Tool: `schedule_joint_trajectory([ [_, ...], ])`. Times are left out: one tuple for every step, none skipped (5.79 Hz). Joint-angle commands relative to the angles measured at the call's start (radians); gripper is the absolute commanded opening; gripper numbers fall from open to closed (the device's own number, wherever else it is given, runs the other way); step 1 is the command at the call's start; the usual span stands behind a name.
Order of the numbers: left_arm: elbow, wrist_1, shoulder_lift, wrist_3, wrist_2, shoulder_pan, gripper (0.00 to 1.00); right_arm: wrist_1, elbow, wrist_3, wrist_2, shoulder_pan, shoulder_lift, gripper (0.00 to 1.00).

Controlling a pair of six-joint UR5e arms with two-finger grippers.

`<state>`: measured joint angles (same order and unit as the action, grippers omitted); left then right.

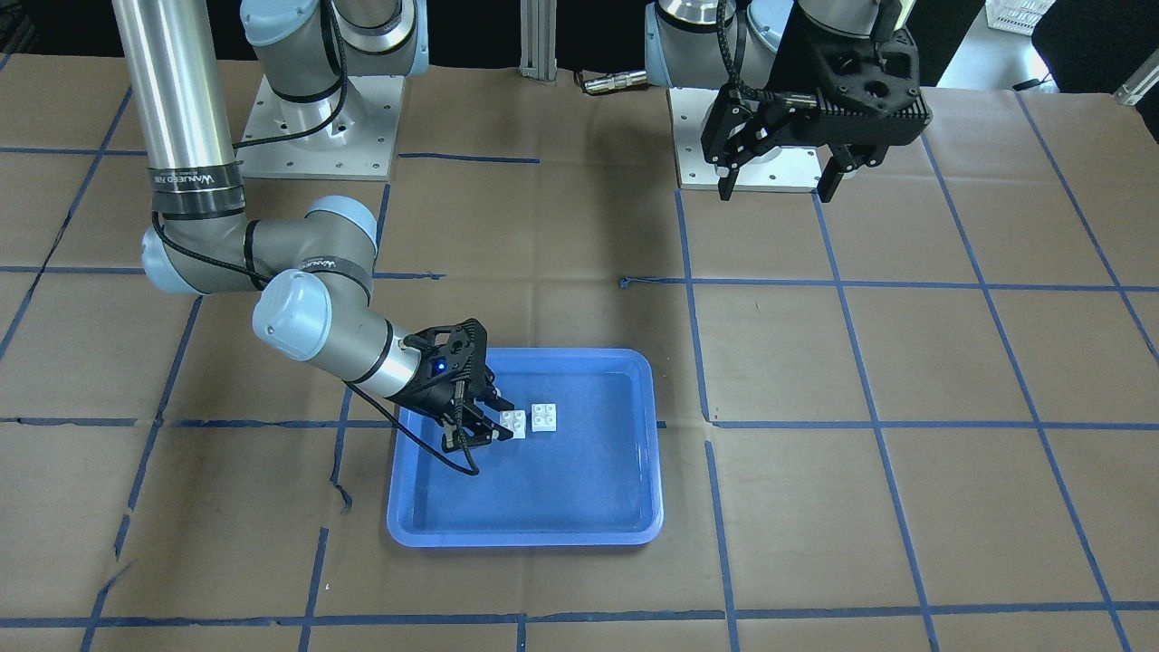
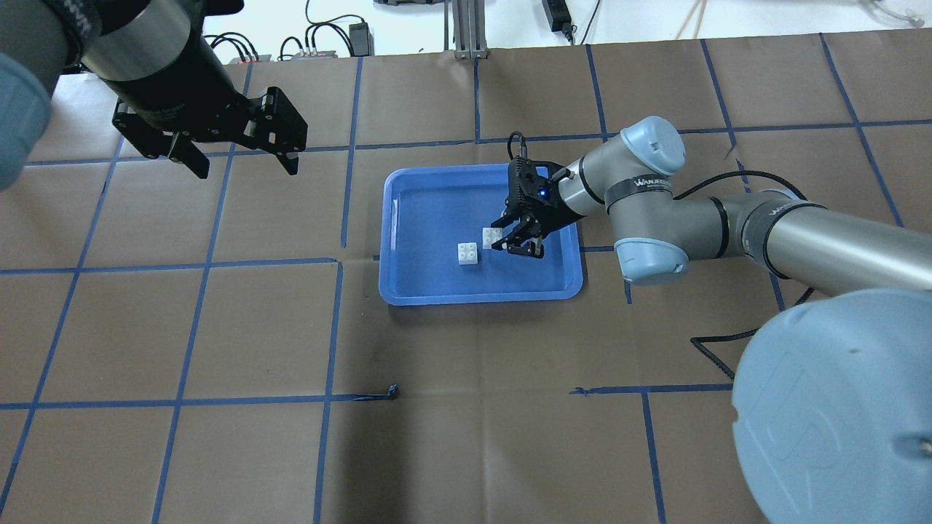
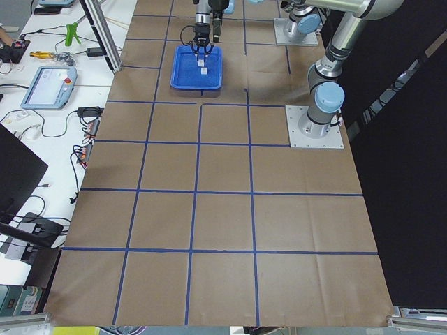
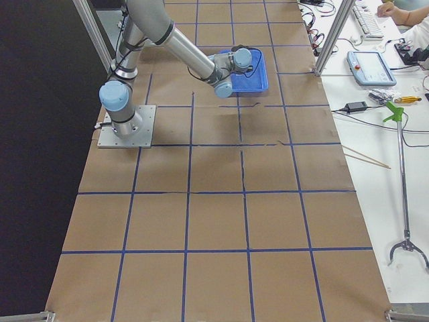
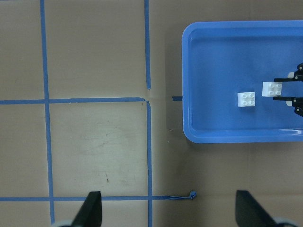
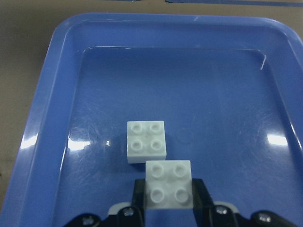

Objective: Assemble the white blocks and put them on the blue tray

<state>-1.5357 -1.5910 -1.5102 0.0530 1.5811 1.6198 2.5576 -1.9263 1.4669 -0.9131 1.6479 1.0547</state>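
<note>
The blue tray (image 2: pixel 480 297) lies mid-table. Two white blocks are in it, side by side and separate. One white block (image 6: pixel 146 141) rests free on the tray floor and also shows in the overhead view (image 2: pixel 468 253). My right gripper (image 2: pixel 502 240) is low inside the tray and shut on the other white block (image 6: pixel 168 190), with a finger on each side of it. I cannot tell whether that block touches the floor. My left gripper (image 2: pixel 244 167) is open and empty, high above the table, far to the tray's left.
Brown paper with a blue tape grid covers the table (image 2: pixel 466 407). The arms' base plates (image 1: pixel 317 127) are at the robot's edge. A loose tape end (image 2: pixel 393 393) lies on the near side of the tray.
</note>
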Motion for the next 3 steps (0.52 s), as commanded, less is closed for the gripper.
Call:
schedule_joint_trajectory([
  [-0.004, 0.002, 0.004, 0.002, 0.000, -0.001, 0.99, 0.047, -0.031, -0.008, -0.001, 0.012, -0.015, 0.36],
  [0.008, -0.006, 0.004, 0.011, 0.000, -0.001, 0.99, 0.046, -0.030, -0.008, -0.004, 0.012, -0.015, 0.36],
  [0.012, -0.009, 0.004, 0.013, 0.002, -0.004, 0.99, 0.044, -0.030, -0.017, -0.003, 0.012, -0.013, 0.36],
])
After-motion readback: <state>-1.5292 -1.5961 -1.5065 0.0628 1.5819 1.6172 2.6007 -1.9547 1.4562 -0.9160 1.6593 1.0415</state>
